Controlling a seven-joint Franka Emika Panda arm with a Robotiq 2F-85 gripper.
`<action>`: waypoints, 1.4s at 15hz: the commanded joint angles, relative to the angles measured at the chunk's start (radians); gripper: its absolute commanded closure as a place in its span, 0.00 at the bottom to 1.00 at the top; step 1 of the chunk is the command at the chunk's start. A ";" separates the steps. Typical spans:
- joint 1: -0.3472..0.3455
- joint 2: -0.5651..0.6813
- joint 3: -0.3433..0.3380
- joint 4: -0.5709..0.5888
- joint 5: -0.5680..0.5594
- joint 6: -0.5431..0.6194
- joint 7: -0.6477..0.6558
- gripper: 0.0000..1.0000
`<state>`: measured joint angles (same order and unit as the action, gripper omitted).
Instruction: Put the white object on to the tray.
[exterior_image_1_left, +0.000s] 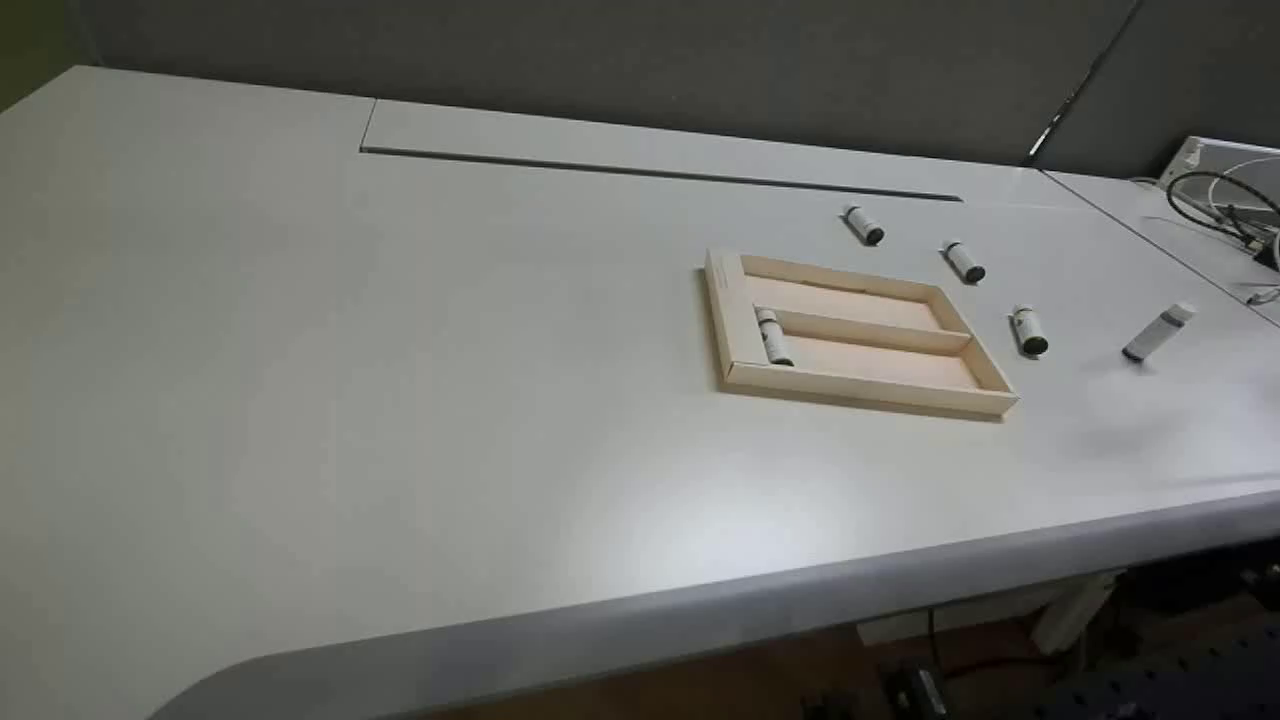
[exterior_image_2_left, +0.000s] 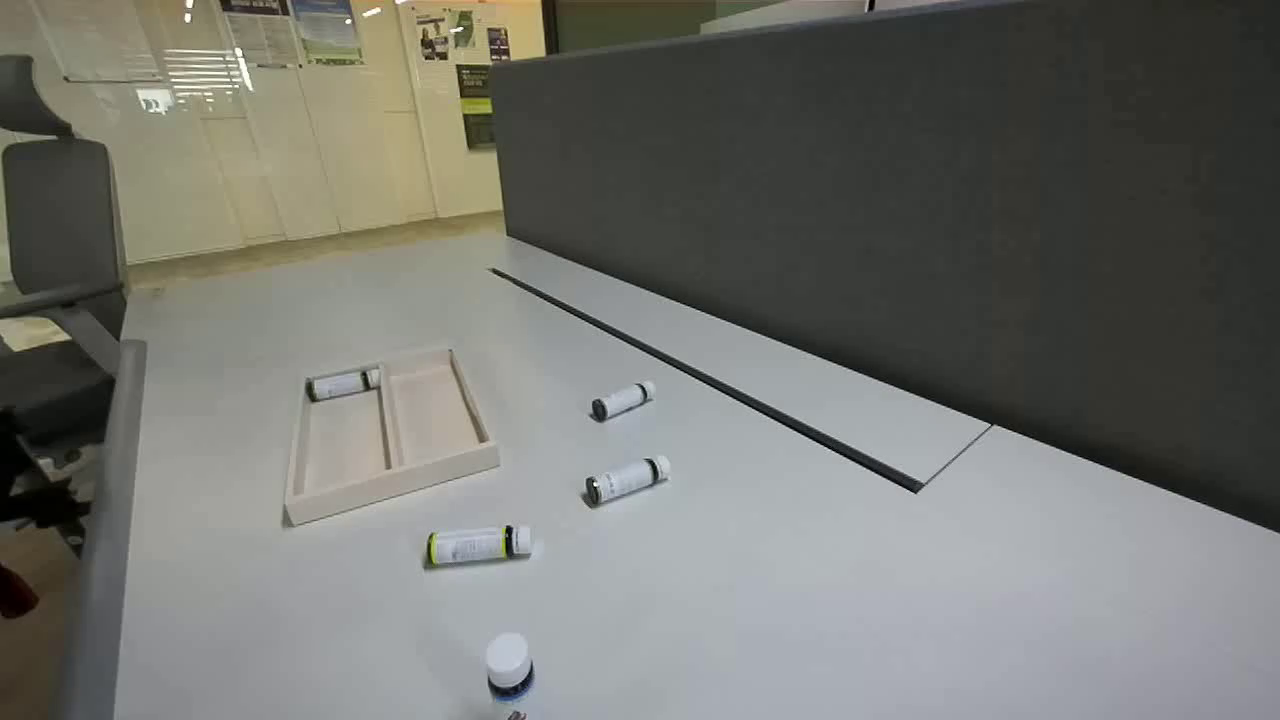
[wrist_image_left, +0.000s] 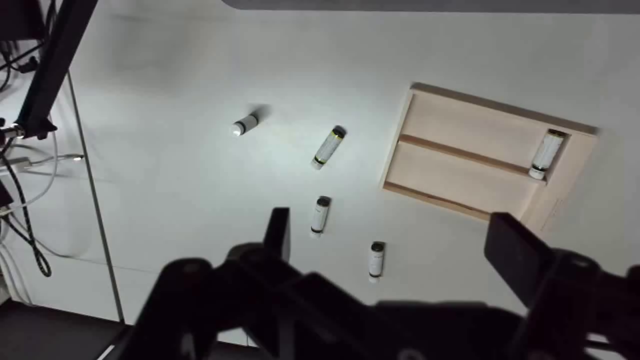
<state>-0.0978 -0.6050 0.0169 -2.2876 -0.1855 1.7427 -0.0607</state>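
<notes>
Several small white cylinders with dark ends could be the white object. One lies inside the tray, in a compartment's end (exterior_image_1_left: 775, 338) (exterior_image_2_left: 343, 385) (wrist_image_left: 547, 151). Three lie on the table: a yellow-edged cylinder (exterior_image_2_left: 468, 546) (wrist_image_left: 328, 147), a middle cylinder (exterior_image_2_left: 627, 481) (wrist_image_left: 320, 216) and a far cylinder (exterior_image_2_left: 622, 400) (wrist_image_left: 376, 261). Another cylinder (exterior_image_1_left: 1158, 332) (exterior_image_2_left: 509, 665) (wrist_image_left: 246, 124) stands upright, apart from them. The light-wood tray (exterior_image_1_left: 733, 310) (exterior_image_2_left: 395, 483) (wrist_image_left: 562, 175) has one divider. My gripper (wrist_image_left: 389, 225) is open and empty above the table, outside both exterior views.
The white table (exterior_image_1_left: 400, 400) has a grey front edge (exterior_image_1_left: 700, 620) and a dark slot near the grey partition (exterior_image_2_left: 880, 200). Cables (wrist_image_left: 30, 235) and a dark bar (wrist_image_left: 55, 65) show at the left in the wrist view.
</notes>
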 joint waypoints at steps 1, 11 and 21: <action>0.024 0.001 -0.017 0.002 -0.010 -0.002 0.010 0.00; 0.010 0.079 -0.048 -0.004 0.049 0.108 0.072 0.00; -0.025 0.391 -0.095 -0.083 0.132 0.509 0.156 0.53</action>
<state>-0.1157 -0.2890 -0.0763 -2.3783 -0.0530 2.1800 0.0379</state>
